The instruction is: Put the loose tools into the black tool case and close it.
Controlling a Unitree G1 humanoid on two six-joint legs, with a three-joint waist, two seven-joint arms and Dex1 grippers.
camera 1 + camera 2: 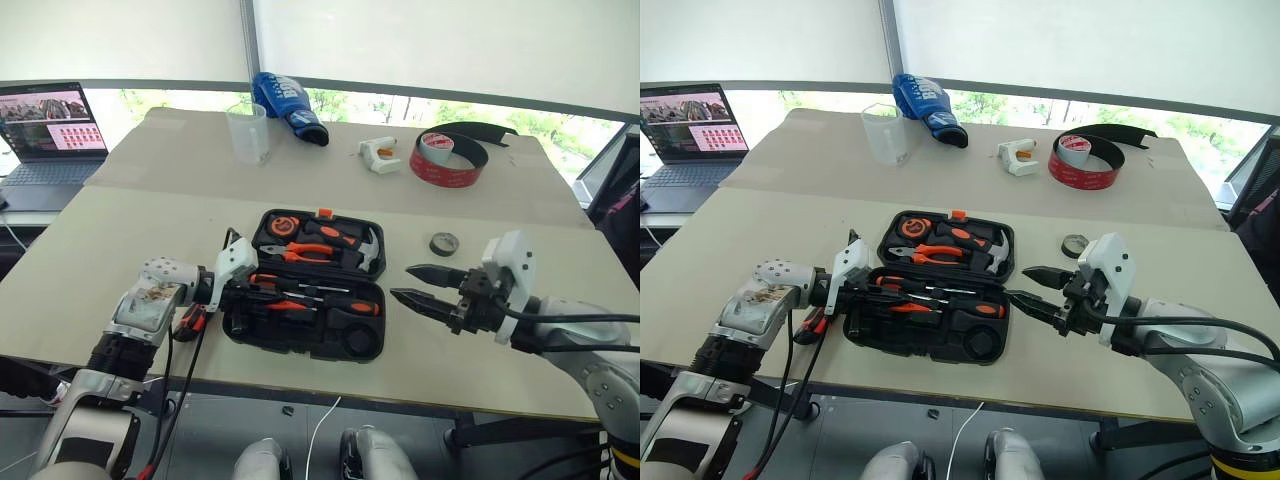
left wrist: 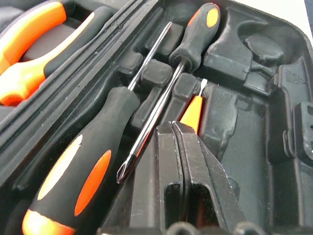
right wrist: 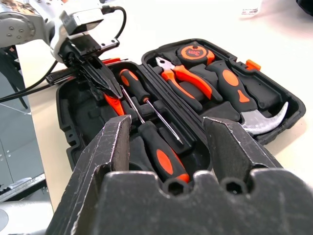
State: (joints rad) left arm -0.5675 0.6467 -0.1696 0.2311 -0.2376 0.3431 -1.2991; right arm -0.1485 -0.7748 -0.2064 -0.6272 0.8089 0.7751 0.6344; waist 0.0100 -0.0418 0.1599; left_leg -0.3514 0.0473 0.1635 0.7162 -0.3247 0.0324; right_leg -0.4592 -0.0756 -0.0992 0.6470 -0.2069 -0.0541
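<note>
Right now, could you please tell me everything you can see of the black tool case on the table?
The black tool case lies open flat near the table's front edge, a black plastic clamshell with rounded corners and an orange latch on its far rim. The far half holds a tape measure, pliers and a hammer; the near half holds two orange-and-black screwdrivers in moulded slots. The shut left gripper reaches into the near half.

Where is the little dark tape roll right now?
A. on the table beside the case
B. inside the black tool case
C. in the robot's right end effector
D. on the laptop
A: the small dark tape roll lies on the table, to the right of the open black tool case, with nothing gripping it.
</note>
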